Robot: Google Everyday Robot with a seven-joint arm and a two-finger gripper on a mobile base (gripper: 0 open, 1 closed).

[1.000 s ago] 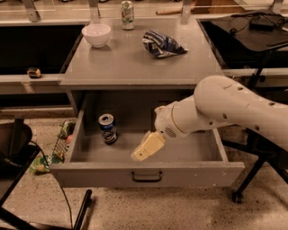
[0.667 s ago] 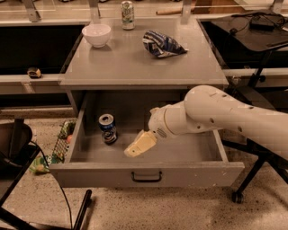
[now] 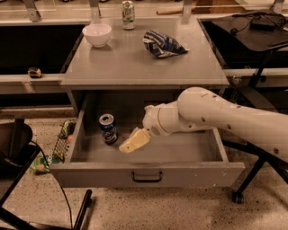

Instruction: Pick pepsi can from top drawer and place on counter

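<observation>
pepsi can (image 3: 108, 128) upright in top drawer (image 3: 146, 173) | gripper (image 3: 127, 146) just beside, apart | grip state unclear

The grey worktop (image 3: 135, 63) carries a white bowl (image 3: 97, 34) back left, a green can (image 3: 128, 8) at the back edge, and a crumpled blue bag (image 3: 163, 44) further right. The tool (image 3: 133, 142) hangs below, in the drawer (image 3: 148, 173).
</observation>
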